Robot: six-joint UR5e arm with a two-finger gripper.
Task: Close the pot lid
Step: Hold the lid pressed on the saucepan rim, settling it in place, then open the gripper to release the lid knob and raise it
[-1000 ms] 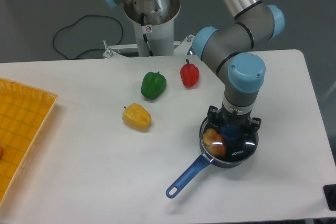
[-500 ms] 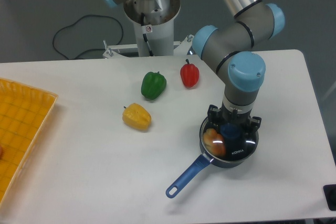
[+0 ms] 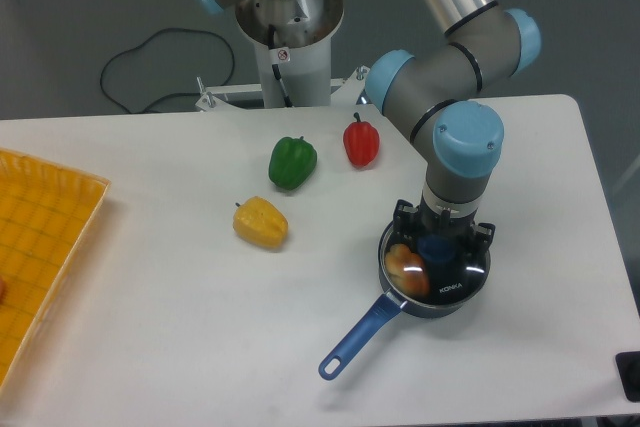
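Note:
The dark pot (image 3: 400,299) stands at the table's front right, its long blue handle (image 3: 358,337) pointing toward the front left. The clear glass lid (image 3: 450,282) with white lettering lies flat on the pot's rim and covers it. Through the glass an orange-red item (image 3: 405,267) shows inside. My gripper (image 3: 437,245) points straight down over the lid's centre, with its black fingers on either side of the blue knob (image 3: 436,248), and it looks shut on the knob. The wrist is above the fingertips.
A yellow pepper (image 3: 261,222), a green pepper (image 3: 292,161) and a red pepper (image 3: 361,142) lie left of and behind the pot. A yellow tray (image 3: 40,247) sits at the left edge. The robot base (image 3: 288,37) stands at the back.
The arm, lid and pot have shifted together very slightly to the left. The handle tip has moved a few pixels.

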